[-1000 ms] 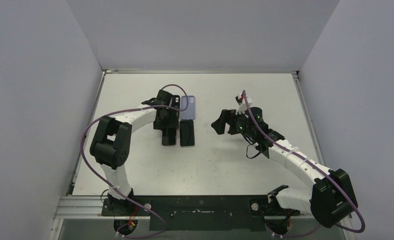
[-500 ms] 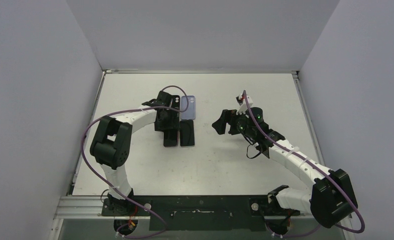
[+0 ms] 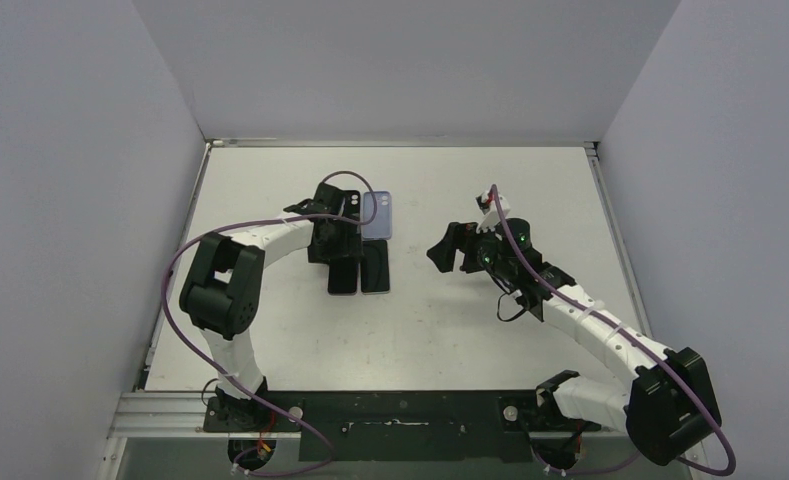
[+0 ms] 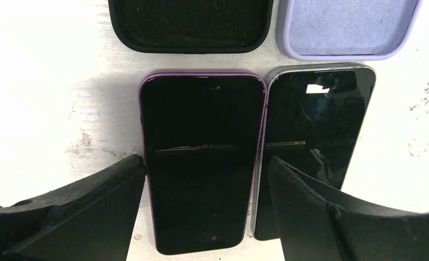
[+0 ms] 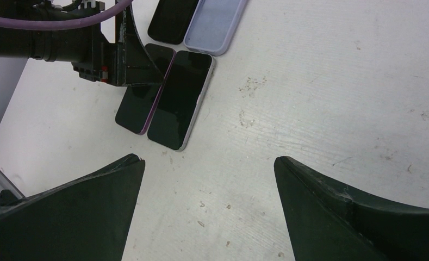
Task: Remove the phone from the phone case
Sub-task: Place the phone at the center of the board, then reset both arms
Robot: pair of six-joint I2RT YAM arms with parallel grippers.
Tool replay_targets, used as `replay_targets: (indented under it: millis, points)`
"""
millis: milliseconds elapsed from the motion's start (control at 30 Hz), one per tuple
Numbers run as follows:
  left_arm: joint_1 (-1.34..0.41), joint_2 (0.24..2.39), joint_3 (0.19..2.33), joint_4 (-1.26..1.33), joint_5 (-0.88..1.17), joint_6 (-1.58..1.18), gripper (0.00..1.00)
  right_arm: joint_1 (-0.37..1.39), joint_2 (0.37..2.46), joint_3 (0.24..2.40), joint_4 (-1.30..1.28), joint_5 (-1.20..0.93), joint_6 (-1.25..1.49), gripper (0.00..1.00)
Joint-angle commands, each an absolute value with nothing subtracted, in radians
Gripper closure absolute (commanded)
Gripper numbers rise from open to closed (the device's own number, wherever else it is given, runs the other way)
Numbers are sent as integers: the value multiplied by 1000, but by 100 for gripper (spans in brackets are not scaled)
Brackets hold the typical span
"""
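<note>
Lying flat, glossy rounded phone [image 4: 201, 136], matte lavender case [image 4: 348, 27]

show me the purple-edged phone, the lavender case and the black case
purple-edged phone [image 4: 202, 163], left wrist view, middle of its dark screen
lavender case [image 4: 347, 27], left wrist view, flat inner face inside its rim
black case [image 4: 190, 24], left wrist view, flat inner face inside its rim

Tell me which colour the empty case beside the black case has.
The empty case is pale lilac, seen best in the left wrist view.
</note>
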State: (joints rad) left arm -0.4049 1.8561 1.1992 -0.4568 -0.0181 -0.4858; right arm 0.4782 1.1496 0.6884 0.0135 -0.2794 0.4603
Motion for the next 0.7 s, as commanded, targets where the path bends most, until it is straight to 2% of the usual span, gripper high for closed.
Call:
replay_targets:
  millis: [0,300,467,667]
  points:
    - [-407,1808,1197,-401,-6,-501,19,474,1104,689,20,-257,466,7]
    - [-373,1636,1156,-406,-14,-495,13,460,1052,755,-94,-161,399,6]
    - [-360,1444,1076,-411,-45,-444,8,455,1043,829,-168,-70,343,5]
    - [-357,1171,1011,-488,-157,-411,3,436,1052,917,-283,97,359,0]
